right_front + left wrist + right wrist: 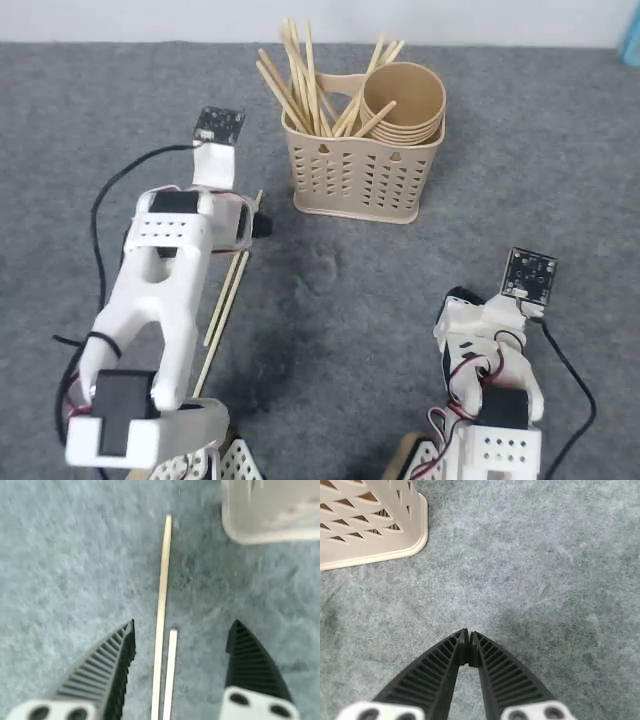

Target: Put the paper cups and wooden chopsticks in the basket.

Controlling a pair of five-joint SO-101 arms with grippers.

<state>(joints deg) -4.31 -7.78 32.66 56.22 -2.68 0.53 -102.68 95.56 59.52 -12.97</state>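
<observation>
Left claw (183, 625) is hovering spread over two thin pale wooden chopsticks (161, 605).
Right claw (469, 631) is sitting pressed together, near a beige slotted plastic basket (375, 540).

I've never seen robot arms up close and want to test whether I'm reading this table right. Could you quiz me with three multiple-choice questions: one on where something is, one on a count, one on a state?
1. Where are the paper cups?
A. Stacked in the basket
B. Held by a gripper
C. Tipped over beside the arms

2. How many chopsticks lie on the grey mat below the left gripper?
A. Five
B. Two
C. None

3. What state is the right gripper in?
A. Wide open
B. Shut on a cup
C. Shut, holding nothing

Answers:
1 A: the high view shows the stack inside the basket, next to more sticks.
2 B: the left wrist view shows two side by side.
3 C: its fingers meet over bare mat.
</observation>
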